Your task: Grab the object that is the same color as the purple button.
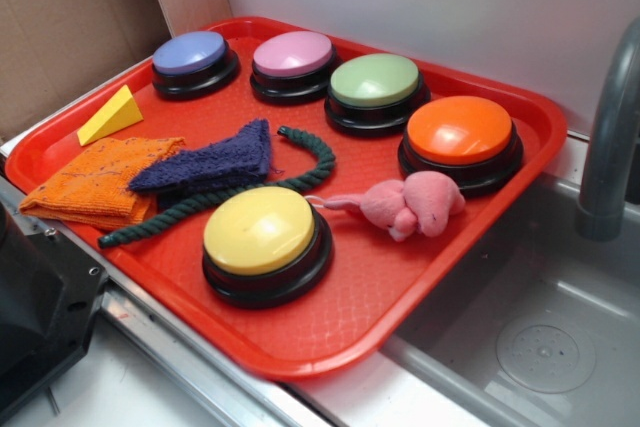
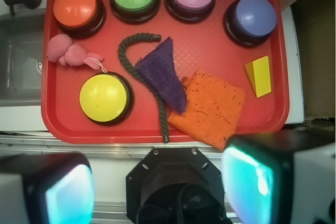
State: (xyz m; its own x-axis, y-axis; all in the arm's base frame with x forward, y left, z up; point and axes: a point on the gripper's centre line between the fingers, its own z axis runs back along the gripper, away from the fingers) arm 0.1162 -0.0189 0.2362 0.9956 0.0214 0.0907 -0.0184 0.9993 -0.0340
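- The purple cloth [image 2: 164, 72] is lying over the green rope [image 2: 137, 64], hiding part of it.
- The gripper [image 2: 157, 182] is hanging wide apart, gripping nothing, its fingers blurred.

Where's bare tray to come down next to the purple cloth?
Bare tray lies between the purple cloth, the button row and the yellow wedge. Another patch sits between the yellow button and the green rope. Crowded where the cloth overlaps rope and orange cloth.
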